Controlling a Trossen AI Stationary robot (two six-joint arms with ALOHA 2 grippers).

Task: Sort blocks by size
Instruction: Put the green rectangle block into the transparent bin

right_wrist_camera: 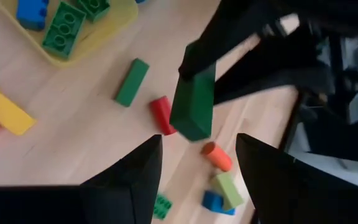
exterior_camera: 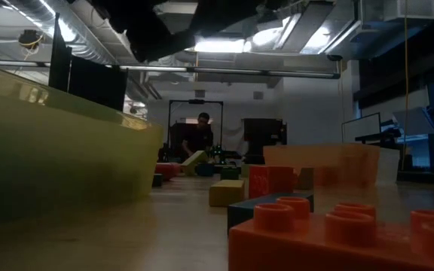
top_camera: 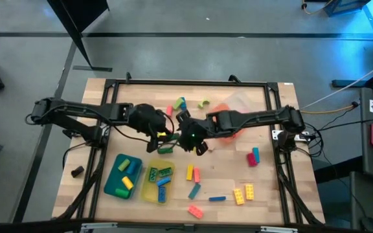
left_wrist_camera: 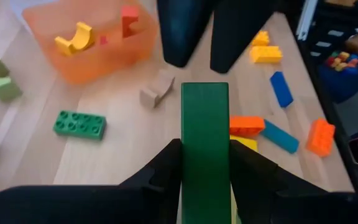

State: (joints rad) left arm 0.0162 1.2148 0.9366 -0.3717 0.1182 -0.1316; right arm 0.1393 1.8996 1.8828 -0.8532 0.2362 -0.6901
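Note:
My left gripper is shut on a long dark green block above the table's middle. My right gripper stands open just to the right of it, facing the green block, with nothing between its fingers. Beneath them a green bar, a red block and an orange one lie loose on the wood. Other blocks lie scattered toward the near edge. My left gripper pinches the green block by its two long sides between its two fingers, at the end nearest the wrist. The fingers come from the table's left, slanting downward, and lie along the block. The block juts out beyond the fingertips, tilted, lifted clear of the table.
A teal tray and a yellow tray with blocks in them stand near the front left. An orange see-through tray holding a yellow arch and a red block stands at the middle back. A person shows in the room behind.

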